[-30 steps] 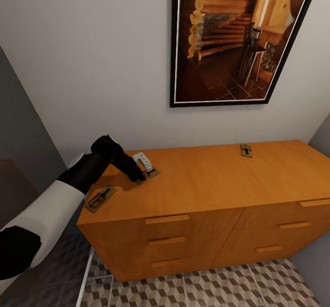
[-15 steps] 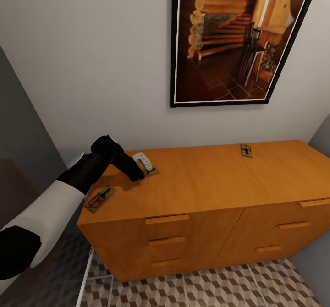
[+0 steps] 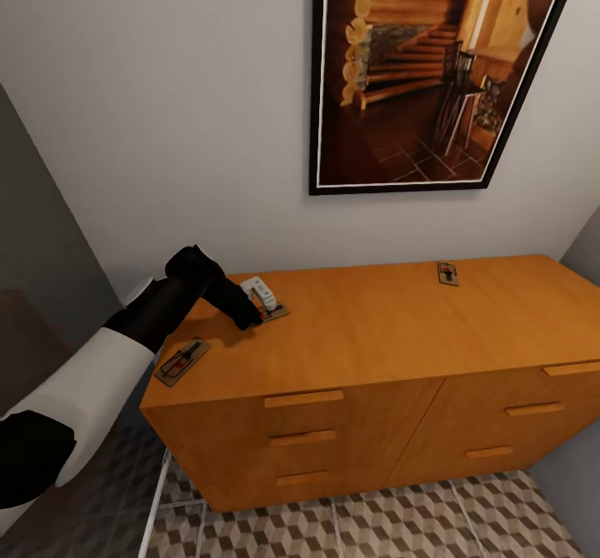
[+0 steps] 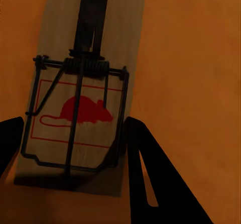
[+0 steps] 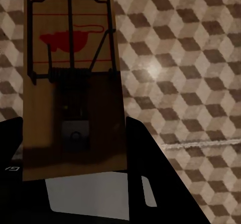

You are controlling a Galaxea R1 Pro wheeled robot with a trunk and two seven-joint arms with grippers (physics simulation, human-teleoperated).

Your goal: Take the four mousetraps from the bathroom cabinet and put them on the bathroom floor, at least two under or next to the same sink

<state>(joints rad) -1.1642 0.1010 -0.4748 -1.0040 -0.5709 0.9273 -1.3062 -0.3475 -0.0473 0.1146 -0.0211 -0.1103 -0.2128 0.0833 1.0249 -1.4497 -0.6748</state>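
The orange-brown cabinet [image 3: 375,325] has three mousetraps on its top: one at the front left corner [image 3: 182,361], one near the back left [image 3: 275,311], one at the back right [image 3: 447,273]. My left gripper [image 3: 254,318] reaches down onto the back-left one. In the left wrist view that mousetrap [image 4: 90,43] lies flat on the wood, and my left gripper [image 4: 74,121] has its fingers against both long edges. My right gripper [image 5: 73,128] is shut on another mousetrap [image 5: 73,83], held above the cube-patterned bathroom floor [image 5: 191,58]. The sink is out of view.
A large framed picture [image 3: 433,67] hangs on the white wall behind the cabinet. A grey wall closes the left side, and a white rail [image 3: 154,500] stands by the cabinet's left foot. Tiled floor [image 3: 400,516] runs in front of the drawers.
The left gripper's tip and the mousetrap between its fingers have shifted very slightly toward the wall. The other two mousetraps on the cabinet have not moved.
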